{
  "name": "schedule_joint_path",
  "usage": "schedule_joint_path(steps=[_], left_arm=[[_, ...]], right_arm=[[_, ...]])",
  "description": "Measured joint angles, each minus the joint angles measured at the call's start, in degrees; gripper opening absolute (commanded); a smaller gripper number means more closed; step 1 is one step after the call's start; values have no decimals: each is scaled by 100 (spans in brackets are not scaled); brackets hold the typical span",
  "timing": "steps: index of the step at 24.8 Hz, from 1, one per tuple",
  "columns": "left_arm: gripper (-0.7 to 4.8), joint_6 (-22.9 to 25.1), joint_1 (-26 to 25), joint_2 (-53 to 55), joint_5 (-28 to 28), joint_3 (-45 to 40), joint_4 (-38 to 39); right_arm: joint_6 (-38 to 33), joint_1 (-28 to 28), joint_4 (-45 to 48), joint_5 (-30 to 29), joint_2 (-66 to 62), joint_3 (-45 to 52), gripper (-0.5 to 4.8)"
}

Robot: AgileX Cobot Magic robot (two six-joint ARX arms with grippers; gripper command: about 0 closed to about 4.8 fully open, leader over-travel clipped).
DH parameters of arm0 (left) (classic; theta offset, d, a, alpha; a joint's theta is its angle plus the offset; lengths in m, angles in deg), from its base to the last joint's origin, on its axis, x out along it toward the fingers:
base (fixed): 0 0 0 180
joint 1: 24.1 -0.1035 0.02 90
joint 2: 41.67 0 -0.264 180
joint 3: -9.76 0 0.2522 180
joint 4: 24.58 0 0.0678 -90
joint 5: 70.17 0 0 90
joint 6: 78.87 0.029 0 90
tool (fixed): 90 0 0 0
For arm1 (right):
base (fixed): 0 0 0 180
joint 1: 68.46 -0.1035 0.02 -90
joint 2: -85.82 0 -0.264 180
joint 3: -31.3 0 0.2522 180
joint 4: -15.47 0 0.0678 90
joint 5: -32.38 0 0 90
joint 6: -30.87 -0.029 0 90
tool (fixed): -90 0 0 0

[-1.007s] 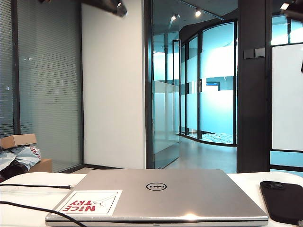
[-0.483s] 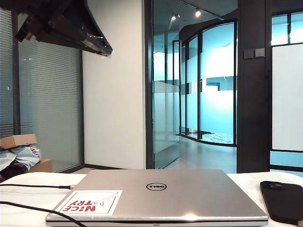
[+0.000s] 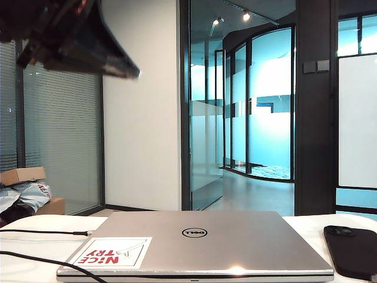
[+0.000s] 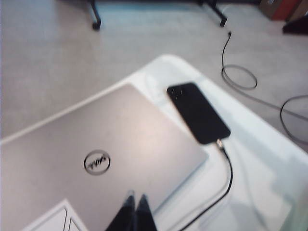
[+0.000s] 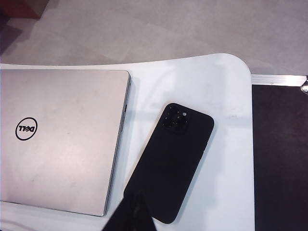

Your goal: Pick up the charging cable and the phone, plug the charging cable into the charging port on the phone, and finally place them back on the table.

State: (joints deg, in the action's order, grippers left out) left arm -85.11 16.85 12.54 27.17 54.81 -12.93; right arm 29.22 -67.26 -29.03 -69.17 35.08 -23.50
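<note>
The left hand (image 4: 133, 202) hangs closed and empty above the silver Dell laptop (image 4: 96, 159), and the right hand (image 5: 132, 209) hangs closed and empty above the near end of the phone (image 5: 171, 168). The phone lies face down on the white desk (image 5: 226, 144) just beside the laptop. The charging cable (image 4: 226, 185) sits plugged into the phone's end and curves away across the desk.

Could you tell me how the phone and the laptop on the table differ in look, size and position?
The phone is matte black; the laptop is silver with a round dark logo. The phone is far smaller than the laptop. In the left wrist view the charging cable meets the phone's end, while nothing is seen plugged into the closed laptop. Both lie flat, side by side on the table, and neither shut gripper, left or right, touches them.
</note>
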Motion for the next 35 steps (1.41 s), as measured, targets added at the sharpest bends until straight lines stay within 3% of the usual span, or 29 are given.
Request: schedule_joint_path(steps=[4,7,10,14,22,25,35], left_arm=[[-5,46,-66,-439,0,2,-420],[-6,262,-490,-977,2,-4,-452],[-6,302,-1812,-1759,-2,-282,-490],[-6,302,-3062,-2367,-20,-640,-476],[-6,302,-4450,-3613,-4,-1486,-437],[-6,302,-4684,-3995,-4,-1692,-474],[-6,302,-4677,-4747,-2,-2627,-452]], right_arm=[[0,0,0,2,-2,2,-8],[0,0,0,0,-2,0,-8],[0,2,0,0,-2,0,-8],[0,2,0,0,-2,0,-8],[0,4,0,0,-2,2,-8],[0,4,0,0,-2,0,-8],[0,4,0,0,-2,0,-8]])
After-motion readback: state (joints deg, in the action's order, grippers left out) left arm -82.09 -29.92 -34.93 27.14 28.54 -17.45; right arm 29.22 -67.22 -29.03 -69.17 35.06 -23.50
